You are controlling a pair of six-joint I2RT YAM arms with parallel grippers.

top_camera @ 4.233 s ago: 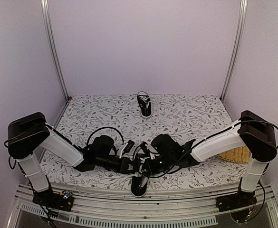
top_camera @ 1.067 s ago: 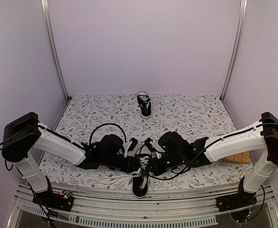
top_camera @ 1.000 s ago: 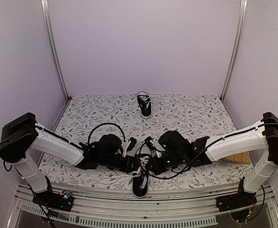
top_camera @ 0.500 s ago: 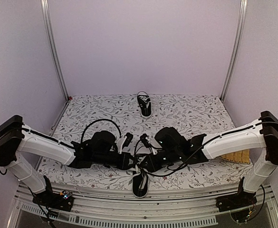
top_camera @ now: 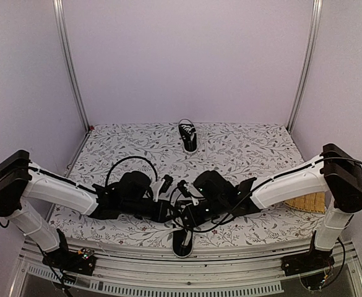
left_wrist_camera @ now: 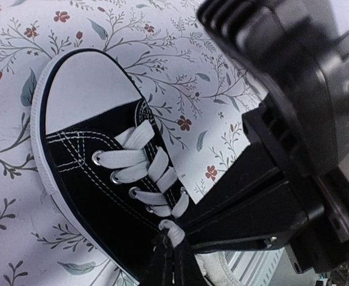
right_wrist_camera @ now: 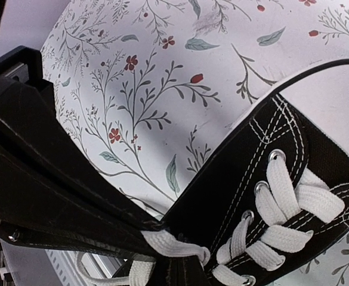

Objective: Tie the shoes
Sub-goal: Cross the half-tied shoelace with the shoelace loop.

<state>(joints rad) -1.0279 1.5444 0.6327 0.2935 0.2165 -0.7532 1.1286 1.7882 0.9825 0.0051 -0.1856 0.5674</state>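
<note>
One black shoe (top_camera: 181,243) with a white toe cap lies at the near table edge, mostly covered by both grippers. The other shoe (top_camera: 188,137) stands alone at the far middle. My left gripper (left_wrist_camera: 169,253) is shut on a white lace (left_wrist_camera: 175,235) just above the top eyelets of the near shoe (left_wrist_camera: 96,149). My right gripper (right_wrist_camera: 185,265) is shut on a flat white lace strand (right_wrist_camera: 177,244) at the same shoe's (right_wrist_camera: 263,179) throat. In the top view the left gripper (top_camera: 170,216) and right gripper (top_camera: 184,218) meet tip to tip over the shoe.
The table has a floral cloth (top_camera: 242,148). A wicker basket (top_camera: 309,201) sits at the right edge behind the right arm. The metal front rail (top_camera: 187,269) runs just below the near shoe. Black cables loop over both wrists.
Both wrists have risen a little over the near shoe, the right arm folding in more. Both grippers stay shut on the laces.
</note>
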